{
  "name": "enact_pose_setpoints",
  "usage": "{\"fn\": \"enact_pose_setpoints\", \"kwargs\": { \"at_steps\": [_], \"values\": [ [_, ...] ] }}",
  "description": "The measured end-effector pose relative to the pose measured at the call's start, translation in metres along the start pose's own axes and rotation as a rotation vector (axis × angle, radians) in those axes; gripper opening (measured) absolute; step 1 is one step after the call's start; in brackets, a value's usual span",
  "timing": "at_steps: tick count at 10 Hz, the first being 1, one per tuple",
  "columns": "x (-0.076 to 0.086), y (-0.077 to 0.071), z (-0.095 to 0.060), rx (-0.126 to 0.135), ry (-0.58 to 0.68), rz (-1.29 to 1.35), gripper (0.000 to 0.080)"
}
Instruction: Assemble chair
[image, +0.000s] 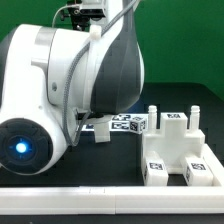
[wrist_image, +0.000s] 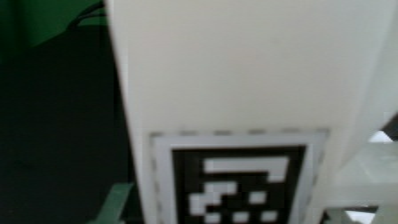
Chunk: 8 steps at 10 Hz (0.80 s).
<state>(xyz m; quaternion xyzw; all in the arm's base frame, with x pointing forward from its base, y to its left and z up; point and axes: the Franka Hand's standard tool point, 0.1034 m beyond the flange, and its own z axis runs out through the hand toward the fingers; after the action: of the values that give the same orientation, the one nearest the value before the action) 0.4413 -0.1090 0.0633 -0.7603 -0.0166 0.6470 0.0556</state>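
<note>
One long white chair piece (wrist_image: 214, 80) with a black-and-white tag (wrist_image: 235, 185) fills the wrist view, right up close to the gripper. The gripper has hold of it, but how far apart its fingers stand, I cannot tell: the fingers do not show clearly there, and the robot arm (image: 60, 80) hides the gripper in the exterior view. A blocky white chair assembly (image: 178, 150) with upright posts and tags stands on the black table (image: 105, 162), away from the gripper toward the exterior view's right. The marker board (image: 118, 124) lies between arm and assembly.
</note>
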Motion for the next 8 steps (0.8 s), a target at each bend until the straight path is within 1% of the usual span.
{"fn": "enact_pose_setpoints", "kwargs": {
  "at_steps": [3,4,5,6,7,8],
  "values": [
    [0.0002,-0.0021,0.0020,-0.001,-0.014,-0.007,0.0282],
    [0.0008,-0.0027,0.0022,-0.002,-0.013,-0.017,0.0350],
    [0.0013,-0.0032,0.0022,-0.004,-0.013,-0.021,0.0583],
    [0.0015,-0.0037,0.0022,-0.005,-0.014,-0.028,0.0583],
    [0.0017,-0.0042,0.0023,-0.006,-0.014,-0.034,0.0629],
    [0.0020,-0.0046,0.0024,-0.007,-0.015,-0.039,0.0646]
  ]
}}
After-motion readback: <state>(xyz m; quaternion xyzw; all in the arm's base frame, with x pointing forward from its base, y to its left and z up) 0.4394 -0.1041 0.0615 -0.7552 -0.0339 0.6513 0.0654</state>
